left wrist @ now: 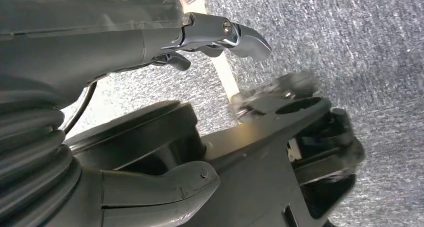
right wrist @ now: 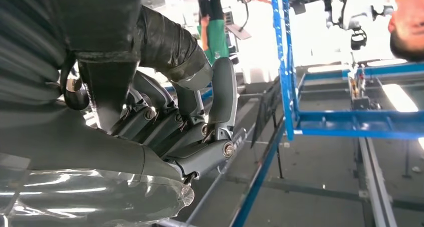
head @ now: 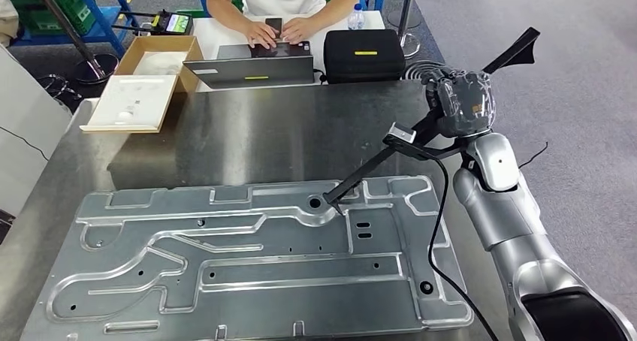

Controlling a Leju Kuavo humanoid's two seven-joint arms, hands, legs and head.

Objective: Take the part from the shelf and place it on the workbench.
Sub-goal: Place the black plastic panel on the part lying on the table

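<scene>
The right hand point(head: 460, 101), wrapped in a clear cover, is raised above the far right side of the metal workbench point(head: 248, 131). Its fingers point(right wrist: 175, 124) are curled around a long black rod-like part point(head: 390, 157), which slants down and to the left from the hand until its lower tip touches, or hangs just over, a large stamped metal panel point(head: 248, 266). That panel lies flat on the near half of the workbench, covered in raised channels and small holes. A black cable point(head: 434, 228) runs from the camera on the right wrist down over the panel's right edge beside the silver forearm. The left hand point(left wrist: 220, 37) hangs above grey floor, its fingers apart with nothing between them. At the far side of the workbench sit an open cardboard box point(head: 154, 55) with a white tray point(head: 131, 104) leaning on it, a laptop point(head: 252, 67) and a black case point(head: 364, 54). A person point(head: 282, 3) in a white shirt sits behind the laptop, both hands on it.
</scene>
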